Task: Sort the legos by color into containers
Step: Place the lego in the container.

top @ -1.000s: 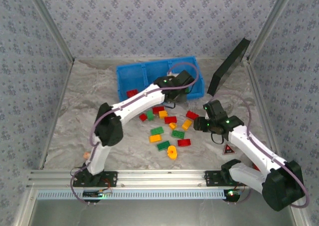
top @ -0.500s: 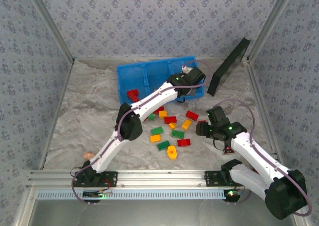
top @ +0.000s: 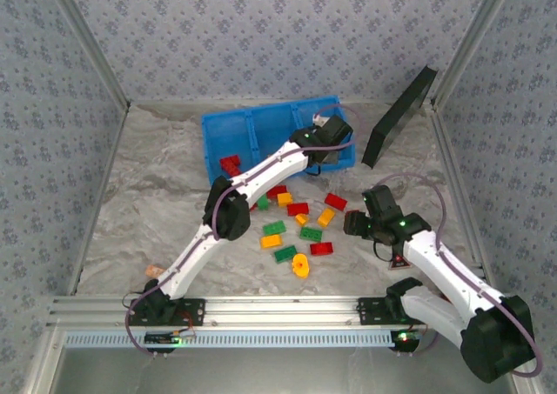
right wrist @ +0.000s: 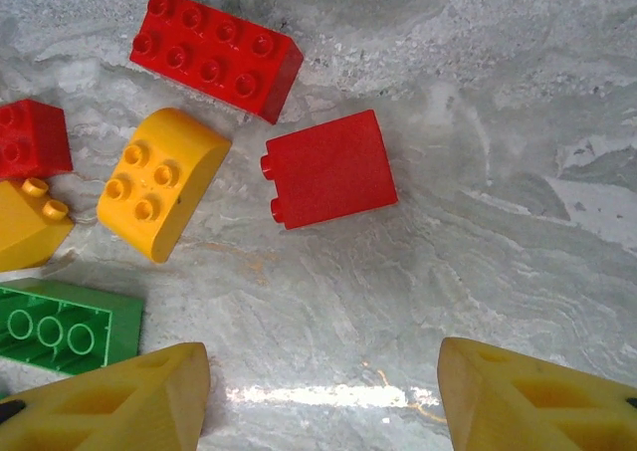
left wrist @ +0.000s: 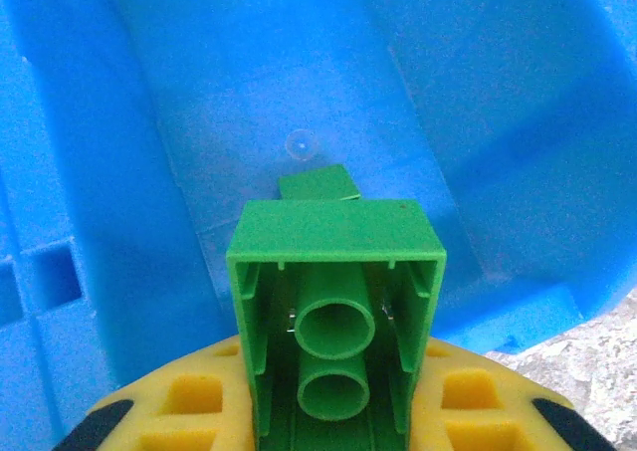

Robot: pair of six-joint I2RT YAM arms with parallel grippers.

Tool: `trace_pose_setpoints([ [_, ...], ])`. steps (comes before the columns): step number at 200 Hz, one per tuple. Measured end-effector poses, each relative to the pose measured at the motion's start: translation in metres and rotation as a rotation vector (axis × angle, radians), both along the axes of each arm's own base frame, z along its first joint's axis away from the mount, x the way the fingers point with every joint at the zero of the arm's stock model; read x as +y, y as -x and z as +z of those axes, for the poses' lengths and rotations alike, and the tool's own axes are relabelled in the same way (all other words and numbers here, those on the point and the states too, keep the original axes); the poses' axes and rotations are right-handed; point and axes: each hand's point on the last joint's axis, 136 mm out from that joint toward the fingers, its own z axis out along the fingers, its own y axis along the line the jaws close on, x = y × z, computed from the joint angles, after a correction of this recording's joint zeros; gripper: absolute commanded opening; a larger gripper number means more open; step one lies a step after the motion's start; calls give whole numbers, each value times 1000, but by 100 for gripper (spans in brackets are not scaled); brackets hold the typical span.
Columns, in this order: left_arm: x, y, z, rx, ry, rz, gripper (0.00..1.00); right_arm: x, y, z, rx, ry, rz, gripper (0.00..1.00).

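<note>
A green lego (left wrist: 336, 272), pinched in the left gripper (top: 329, 135), hangs over the end compartment of the blue bin (top: 235, 133), above another green piece (left wrist: 318, 183) on its floor. The drop-off is in hand, and the next move likely calls only for parting the fingers. In front of the bin, the right gripper (right wrist: 323, 391) hovers wide open near a red brick (right wrist: 326, 169) lying on its side.

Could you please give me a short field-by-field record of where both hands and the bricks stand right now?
left hand: shut on a green brick, above the blue bin's right-end compartment
right-end compartment: one green piece on its floor
left-end compartment: red bricks
right hand: open, above the table, near a red brick lying on its side
unsorted: red, green and yellow-orange bricks loose on the table
</note>
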Motion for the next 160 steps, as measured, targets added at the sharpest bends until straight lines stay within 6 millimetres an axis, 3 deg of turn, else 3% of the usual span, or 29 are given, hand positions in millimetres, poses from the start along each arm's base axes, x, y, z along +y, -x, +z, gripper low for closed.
trace_pose_setpoints([
  [73,-9,2,-12,35,34,-8,46,2,-9,-14,23,30,25,66],
  [140,-10,6,-17,63,40,-13,46,1,-11,-14,17,35,31,66],
  [160,-9,11,-28,90,33,-18,46,1,-11,-14,17,35,30,66],
])
